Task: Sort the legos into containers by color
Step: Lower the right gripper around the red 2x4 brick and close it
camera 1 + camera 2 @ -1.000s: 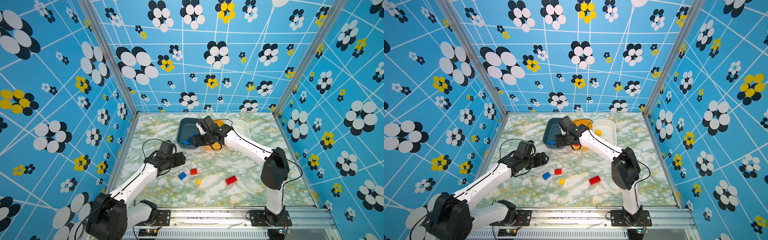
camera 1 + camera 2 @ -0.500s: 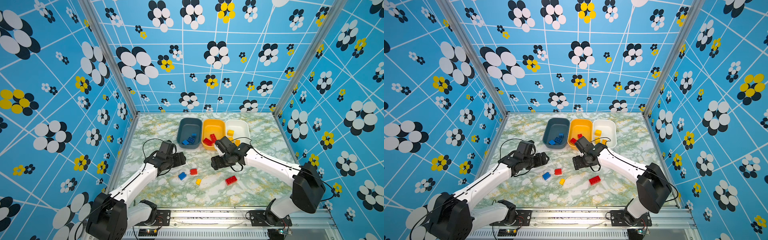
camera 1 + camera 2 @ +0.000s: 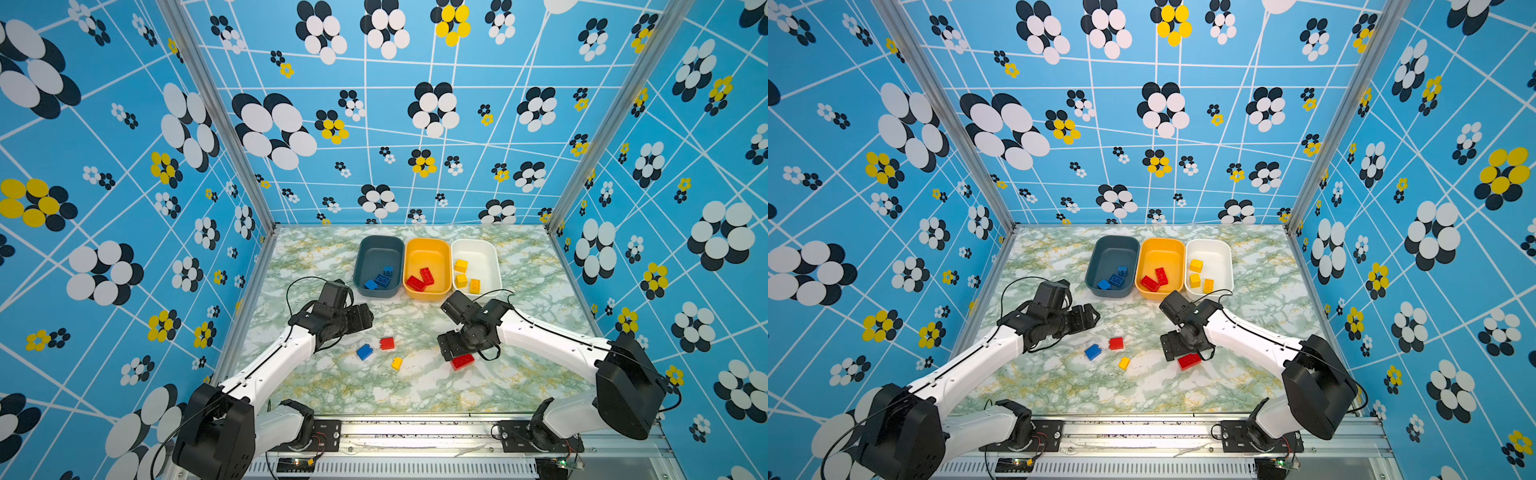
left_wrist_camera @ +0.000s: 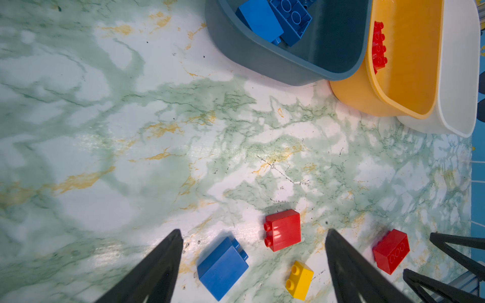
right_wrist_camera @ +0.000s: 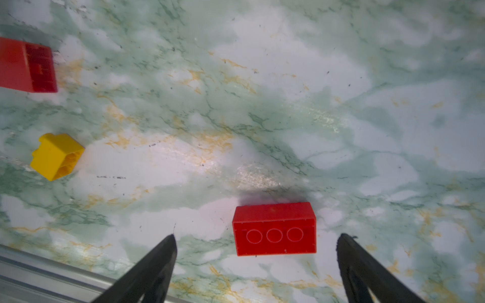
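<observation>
The right end effector [image 5: 259,237] has swung back from the teal tub [image 3: 379,249] and now hovers, jaws wide and empty, over the long red brick [image 5: 274,228] on the surface [image 3: 519,332]. The left end effector [image 4: 253,233] waits open and empty near the blue brick [image 3: 364,351], red cube [image 3: 387,343] and yellow brick [image 3: 397,363]. Four legos remain; the long red brick, probably next, belongs in the orange tub [image 3: 428,245].

Top views high, looking down, wrist views close above tabletop [image 4: 78,118]
</observation>
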{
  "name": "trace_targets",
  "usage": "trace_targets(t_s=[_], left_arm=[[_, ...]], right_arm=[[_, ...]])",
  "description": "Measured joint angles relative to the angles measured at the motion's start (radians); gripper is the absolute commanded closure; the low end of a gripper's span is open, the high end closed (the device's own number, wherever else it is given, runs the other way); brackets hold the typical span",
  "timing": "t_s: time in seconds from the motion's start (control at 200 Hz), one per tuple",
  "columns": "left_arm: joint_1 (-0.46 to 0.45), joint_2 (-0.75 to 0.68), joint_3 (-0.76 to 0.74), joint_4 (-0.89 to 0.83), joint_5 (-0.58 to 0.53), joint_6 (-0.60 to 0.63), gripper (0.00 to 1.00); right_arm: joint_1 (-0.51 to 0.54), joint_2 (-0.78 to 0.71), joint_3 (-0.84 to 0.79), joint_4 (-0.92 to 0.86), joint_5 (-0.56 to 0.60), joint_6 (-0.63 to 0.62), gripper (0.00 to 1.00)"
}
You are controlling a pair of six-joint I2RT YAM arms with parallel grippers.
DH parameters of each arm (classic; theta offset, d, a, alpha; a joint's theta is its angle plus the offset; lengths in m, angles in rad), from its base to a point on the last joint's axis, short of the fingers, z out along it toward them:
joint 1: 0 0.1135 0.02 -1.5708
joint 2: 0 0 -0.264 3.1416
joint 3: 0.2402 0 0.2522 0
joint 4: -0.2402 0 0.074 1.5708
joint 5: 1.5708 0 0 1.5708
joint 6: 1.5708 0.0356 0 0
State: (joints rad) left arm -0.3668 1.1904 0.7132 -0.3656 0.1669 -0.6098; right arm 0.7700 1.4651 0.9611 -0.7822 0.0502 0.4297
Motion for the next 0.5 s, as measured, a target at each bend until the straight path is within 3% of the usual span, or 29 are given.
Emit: trace_targets(t_s=[0.5], left_arm=[[0.0,0.0,0.0,0.0,0.002,0.0,0.12]], right_arm=[[0.0,0.072,-0.043,-0.012,0.001,-0.005,0.03]])
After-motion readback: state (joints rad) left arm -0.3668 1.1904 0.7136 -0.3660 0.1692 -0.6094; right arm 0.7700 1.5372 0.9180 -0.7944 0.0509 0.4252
